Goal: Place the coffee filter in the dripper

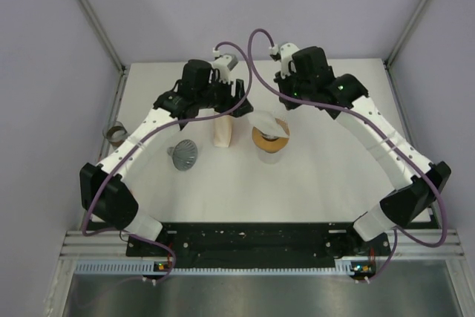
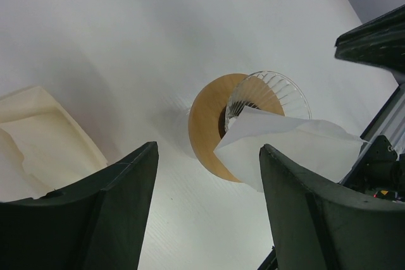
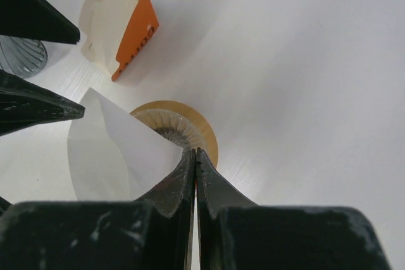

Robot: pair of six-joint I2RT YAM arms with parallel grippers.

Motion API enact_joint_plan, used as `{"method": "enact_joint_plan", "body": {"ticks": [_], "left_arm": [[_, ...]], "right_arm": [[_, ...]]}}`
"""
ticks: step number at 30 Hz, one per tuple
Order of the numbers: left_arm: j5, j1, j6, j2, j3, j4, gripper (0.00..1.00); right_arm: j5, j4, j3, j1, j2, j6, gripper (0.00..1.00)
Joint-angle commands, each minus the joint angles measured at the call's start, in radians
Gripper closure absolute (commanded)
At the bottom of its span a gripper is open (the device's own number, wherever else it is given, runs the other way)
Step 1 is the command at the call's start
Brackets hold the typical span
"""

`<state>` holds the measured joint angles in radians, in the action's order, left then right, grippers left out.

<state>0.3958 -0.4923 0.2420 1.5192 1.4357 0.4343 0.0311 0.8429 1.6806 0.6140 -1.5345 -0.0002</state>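
Observation:
The glass dripper (image 1: 271, 141) with a wooden collar stands at the table's centre; it also shows in the left wrist view (image 2: 269, 92) and the right wrist view (image 3: 179, 128). My right gripper (image 3: 195, 152) is shut and empty, clear of a white paper coffee filter (image 3: 111, 150) that rests tilted in the dripper's mouth; the filter hangs out to one side (image 1: 263, 120). My left gripper (image 2: 209, 148) is open and empty, hovering above the table beside the dripper, with the filter (image 2: 297, 150) close to its right finger.
An open pack of filters (image 1: 223, 132) with an orange label (image 3: 135, 33) stands left of the dripper. A grey ribbed cone (image 1: 184, 154) lies further left. A small tin (image 1: 113, 134) sits at the table's left edge. Walls enclose the table.

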Motion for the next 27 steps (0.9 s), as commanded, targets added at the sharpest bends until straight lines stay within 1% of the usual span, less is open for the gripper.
{"method": "enact_joint_plan", "body": {"ticks": [1, 3, 5, 8, 10, 15, 20, 27], "left_arm": [[0.000, 0.015, -0.004, -0.011, 0.028, -0.009, 0.29], [0.011, 0.038, 0.000, -0.010, 0.043, 0.001, 0.28], [0.018, 0.060, 0.008, -0.011, 0.046, 0.006, 0.29], [0.020, 0.089, 0.016, -0.014, 0.039, 0.006, 0.28], [0.021, 0.103, 0.028, -0.022, 0.022, -0.003, 0.28], [0.035, 0.110, 0.052, -0.033, -0.021, -0.028, 0.28], [0.066, 0.110, 0.097, -0.033, -0.049, -0.048, 0.29], [0.118, 0.110, 0.212, -0.027, -0.092, -0.068, 0.29]], "right_arm": [[-0.020, 0.010, 0.119, 0.009, 0.042, -0.061, 1.00], [-0.100, 0.001, 0.116, 0.035, 0.059, -0.096, 1.00], [-0.166, -0.008, 0.094, 0.088, 0.068, -0.122, 1.00], [-0.206, -0.008, 0.054, 0.133, 0.050, -0.113, 1.00], [-0.192, -0.010, 0.030, 0.139, 0.031, -0.100, 1.00], [-0.057, -0.005, 0.008, 0.139, -0.009, -0.066, 1.00], [-0.010, 0.007, 0.013, 0.139, -0.061, -0.067, 1.00], [0.066, 0.033, 0.024, 0.130, -0.161, -0.035, 1.00]]}}
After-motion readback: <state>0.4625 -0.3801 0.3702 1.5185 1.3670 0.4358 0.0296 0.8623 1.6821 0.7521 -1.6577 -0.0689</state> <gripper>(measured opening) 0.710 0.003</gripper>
